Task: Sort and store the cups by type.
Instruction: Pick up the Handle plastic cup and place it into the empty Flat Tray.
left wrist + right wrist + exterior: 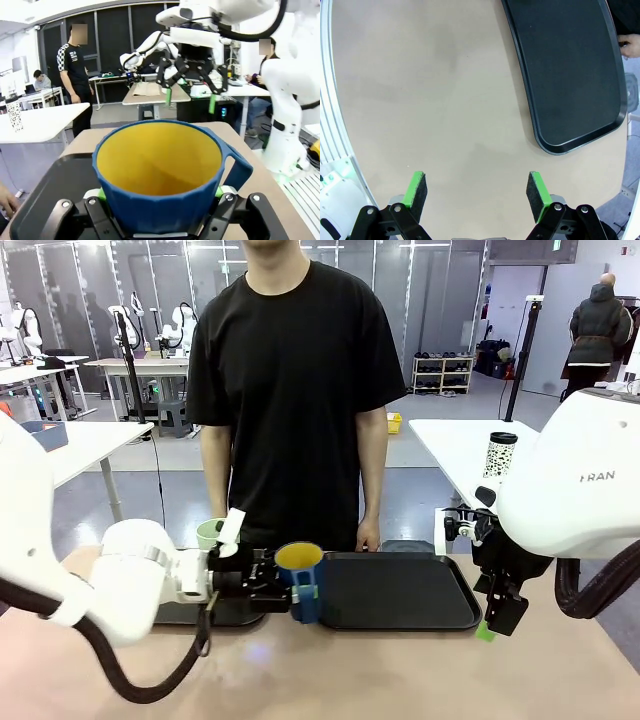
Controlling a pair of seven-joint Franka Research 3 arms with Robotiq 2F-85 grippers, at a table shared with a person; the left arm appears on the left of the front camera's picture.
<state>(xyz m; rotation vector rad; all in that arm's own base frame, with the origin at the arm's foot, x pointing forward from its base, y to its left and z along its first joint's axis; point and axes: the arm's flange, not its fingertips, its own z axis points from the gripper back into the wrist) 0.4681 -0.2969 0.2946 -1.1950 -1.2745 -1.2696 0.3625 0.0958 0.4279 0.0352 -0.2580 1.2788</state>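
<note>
**Left gripper holds the blue mug at the tray's edge; right gripper hangs spread**

Front view: you see the dark blue mug low and just left of centre, its yellow inside facing up, upright at the left edge of the black tray. Your left gripper comes in level from the left, its white arm lying low across the table, and it is clamped on the mug's sides. Behind that wrist, a pale green tumbler stands upright, partly hidden. At the right of the frame your right gripper hangs pointing down beside the tray's right end, above the tan table; from here you cannot tell how far its jaws stand apart. The person stands at the far side, one hand resting at the tray's far rim.

Left wrist view: the mug fills the lower centre, ribbed blue outside, plain yellow inside, handle to the right. Green pads press it on both sides. The right gripper shows at upper centre, fingers spread.

Right wrist view: your right gripper's green pads rise from the bottom edge, wide apart with nothing between them, over bare table. The tray curves down the upper right.
</note>
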